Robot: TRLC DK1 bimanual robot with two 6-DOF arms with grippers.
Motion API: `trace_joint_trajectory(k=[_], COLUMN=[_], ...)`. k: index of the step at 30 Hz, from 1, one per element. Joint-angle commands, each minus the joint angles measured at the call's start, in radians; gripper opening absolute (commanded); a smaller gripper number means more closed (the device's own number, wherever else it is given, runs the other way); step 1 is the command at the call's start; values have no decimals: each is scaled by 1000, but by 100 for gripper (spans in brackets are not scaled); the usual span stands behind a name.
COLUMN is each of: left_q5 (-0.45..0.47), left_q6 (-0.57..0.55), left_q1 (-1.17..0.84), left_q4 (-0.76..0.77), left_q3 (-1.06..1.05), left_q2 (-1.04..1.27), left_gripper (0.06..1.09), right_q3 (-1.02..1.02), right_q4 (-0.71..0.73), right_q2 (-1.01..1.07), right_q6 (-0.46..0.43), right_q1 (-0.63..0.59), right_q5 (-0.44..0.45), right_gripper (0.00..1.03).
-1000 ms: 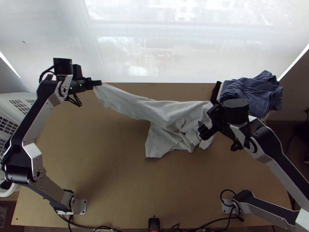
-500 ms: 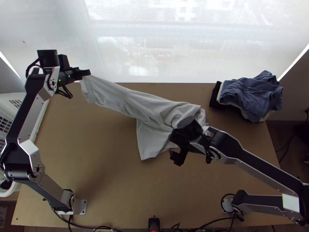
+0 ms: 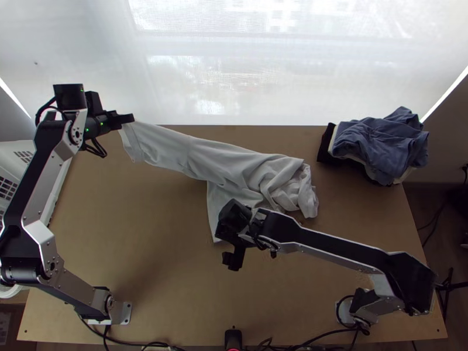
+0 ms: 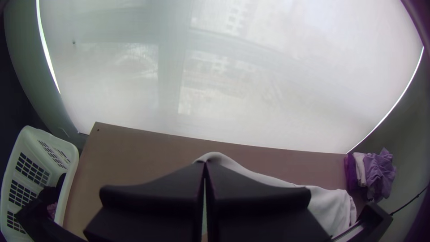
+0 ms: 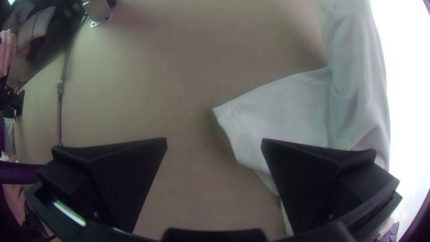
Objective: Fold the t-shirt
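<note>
Pale window covering [image 3: 234,64] rises beyond a wide wooden table [image 3: 146,234]. Across the table's far half stretches a plain whitish t-shirt [image 3: 216,155]: a long, softly creased band slopes from the left, a flatter panel spreads toward the near side, and the right end is bunched in crumpled folds. Blue cloth [image 3: 380,143] tops a pile at far right. Left gripper [image 3: 130,119], pressed together, pinches the shirt's left end; right gripper [image 3: 232,260], fingers spread wide, is near the panel's corner.

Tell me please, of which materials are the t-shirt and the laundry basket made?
The t-shirt looks like soft, matt fabric, probably cotton knit, since it drapes in rounded folds; a blend is possible. The laundry basket seems smooth, moulded plastic: its wall has regular openings.
</note>
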Motion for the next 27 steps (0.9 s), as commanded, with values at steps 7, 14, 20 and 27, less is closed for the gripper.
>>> trace_joint_trajectory(k=[7,14,20,27], left_q5=[1,1,3,5], left_q6=[14,27,38,37], left_q1=[4,4,7,9], left_q4=[4,7,7,9], left_q3=[-29,-18,-6,37], left_q2=[-19,-19,-16,3], left_gripper=[9,9,9,9], right_q3=[33,76,82,107], right_q4=[80,85,85,70], right_q2=[162,249,299,257], right_q6=[13,1,-27,-97], right_q1=[-30,-96,-113,-115], right_q5=[-9,-7,2,8], right_gripper=[95,91,61,3])
